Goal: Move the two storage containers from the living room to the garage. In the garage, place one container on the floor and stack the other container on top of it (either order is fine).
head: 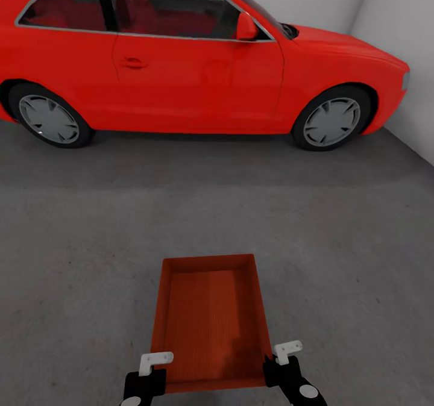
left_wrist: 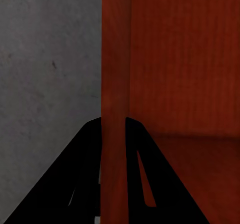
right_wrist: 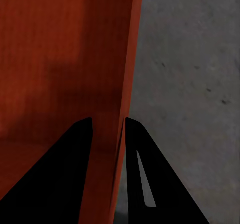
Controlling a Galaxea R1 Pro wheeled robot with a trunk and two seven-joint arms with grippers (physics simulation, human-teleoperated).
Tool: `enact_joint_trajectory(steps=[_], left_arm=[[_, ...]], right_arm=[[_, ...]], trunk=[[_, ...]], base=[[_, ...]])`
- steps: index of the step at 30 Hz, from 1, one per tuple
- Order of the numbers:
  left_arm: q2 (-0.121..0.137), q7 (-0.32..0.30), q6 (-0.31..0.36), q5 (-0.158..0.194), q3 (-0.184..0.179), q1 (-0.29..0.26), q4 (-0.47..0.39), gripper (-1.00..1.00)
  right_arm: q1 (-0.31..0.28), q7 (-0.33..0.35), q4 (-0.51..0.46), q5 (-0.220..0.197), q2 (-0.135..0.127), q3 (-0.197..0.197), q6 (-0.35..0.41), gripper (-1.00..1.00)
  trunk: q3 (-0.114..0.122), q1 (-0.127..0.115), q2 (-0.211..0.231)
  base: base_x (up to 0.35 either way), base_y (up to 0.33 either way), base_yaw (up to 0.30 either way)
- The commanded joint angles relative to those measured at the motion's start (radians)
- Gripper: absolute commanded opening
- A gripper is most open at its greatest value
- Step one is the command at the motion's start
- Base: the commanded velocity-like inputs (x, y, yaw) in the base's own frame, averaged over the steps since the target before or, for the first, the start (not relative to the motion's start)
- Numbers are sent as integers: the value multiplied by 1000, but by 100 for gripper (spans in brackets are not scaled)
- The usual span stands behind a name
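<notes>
Grey concrete floor (head: 337, 261) — red car (head: 199, 62), perhaps container (head: 208, 321)

A glossy red car (head: 181, 56) — side-on, parked near white walls (head: 398, 50).

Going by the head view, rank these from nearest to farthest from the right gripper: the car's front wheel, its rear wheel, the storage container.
1. storage container, its wall clamped in the right gripper.
2. front wheel, ahead, right.
3. rear wheel, ahead, far left.

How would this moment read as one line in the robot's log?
place: garage | left gripper: shut on container wall | right gripper: shut on opposite wall | ahead: car
</notes>
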Motion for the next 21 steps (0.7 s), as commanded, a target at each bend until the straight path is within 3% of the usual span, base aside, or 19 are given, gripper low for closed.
enact_joint_trajectory(steps=[1,12,21], left_arm=[[-22,-19,5,70,-3,0,0,-100],[-22,-19,5,70,-3,0,0,-100],[-22,-19,5,70,-3,0,0,-100]], right_arm=[[0,-37,-6,-57,1,-9,-45,-100],[0,-37,-6,-57,1,-9,-45,-100],[0,-37,-6,-57,1,-9,-45,-100]], trunk=[[-4,4,-8],[-38,46,-85],[-38,46,-85]], base=[[0,0,0],[0,0,0],[0,0,0]])
